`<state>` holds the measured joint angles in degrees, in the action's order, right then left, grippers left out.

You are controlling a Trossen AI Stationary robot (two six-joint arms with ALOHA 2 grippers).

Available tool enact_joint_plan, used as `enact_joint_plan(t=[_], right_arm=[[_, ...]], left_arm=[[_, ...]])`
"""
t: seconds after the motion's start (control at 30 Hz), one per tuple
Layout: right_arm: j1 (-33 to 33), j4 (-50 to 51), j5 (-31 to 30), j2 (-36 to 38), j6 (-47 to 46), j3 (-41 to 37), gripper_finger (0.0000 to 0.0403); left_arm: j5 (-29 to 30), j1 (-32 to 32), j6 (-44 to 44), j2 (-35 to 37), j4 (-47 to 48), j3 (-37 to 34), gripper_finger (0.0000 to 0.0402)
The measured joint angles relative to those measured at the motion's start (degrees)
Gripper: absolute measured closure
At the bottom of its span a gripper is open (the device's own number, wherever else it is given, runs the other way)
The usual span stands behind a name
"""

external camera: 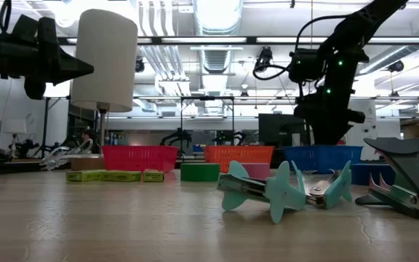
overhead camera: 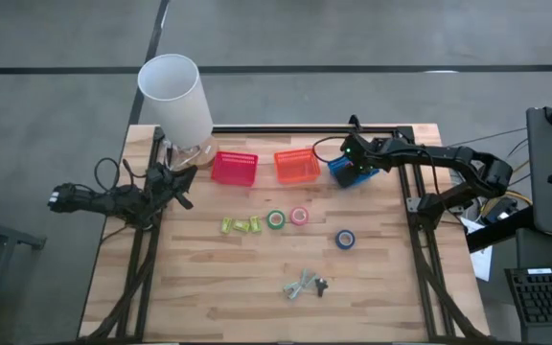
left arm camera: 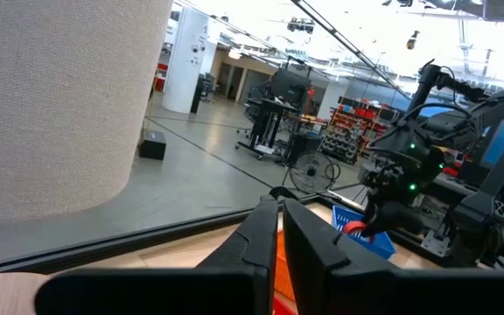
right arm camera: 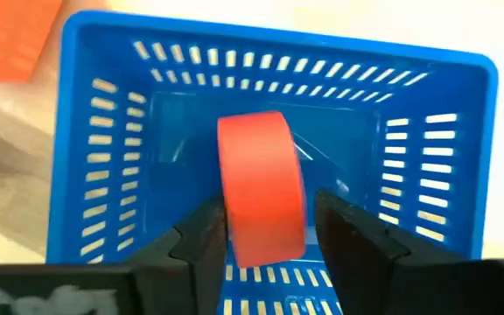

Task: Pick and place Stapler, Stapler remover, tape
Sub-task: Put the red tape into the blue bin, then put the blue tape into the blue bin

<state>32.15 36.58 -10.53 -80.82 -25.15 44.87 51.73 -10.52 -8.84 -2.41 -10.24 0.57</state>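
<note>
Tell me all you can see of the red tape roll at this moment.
The red tape is a small ring-shaped roll with a smooth, matte orange-red outer band. It stands on edge, its band facing the right wrist camera, so its hole is hidden. It sits between the fingers of the right pincer, over the inside of the blue basket. The fingers stand close at both sides; whether they press it cannot be told.

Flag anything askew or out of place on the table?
Nothing looks spilled or damaged. One oddity: the blue basket sits turned at an angle, while the pink basket and orange basket line up square. The right end effector hangs over it with the red tape between its fingers.
</note>
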Motion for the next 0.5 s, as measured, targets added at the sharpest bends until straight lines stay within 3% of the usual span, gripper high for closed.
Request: enact_joint_plan(t=[0.1, 0.2, 0.5], right_arm=[[0.01, 0.51, -0.41, 0.24, 0.58, 0.37, 0.022], [-0.05, 2.03, -6.18, 0.31, -0.08, 0.8, 0.0215], [-0.88, 4.16, -12.29, 0.31, -0.75, 0.8, 0.0242]], left_arm=[[0.0, 0.0, 0.0, 0.0, 0.0, -0.01, 0.0378], [0.0, 0.0, 0.0, 0.0, 0.02, 0.01, 0.0378], [-0.01, 0.0, 0.0, 0.0, 0.01, 0.01, 0.0378]])
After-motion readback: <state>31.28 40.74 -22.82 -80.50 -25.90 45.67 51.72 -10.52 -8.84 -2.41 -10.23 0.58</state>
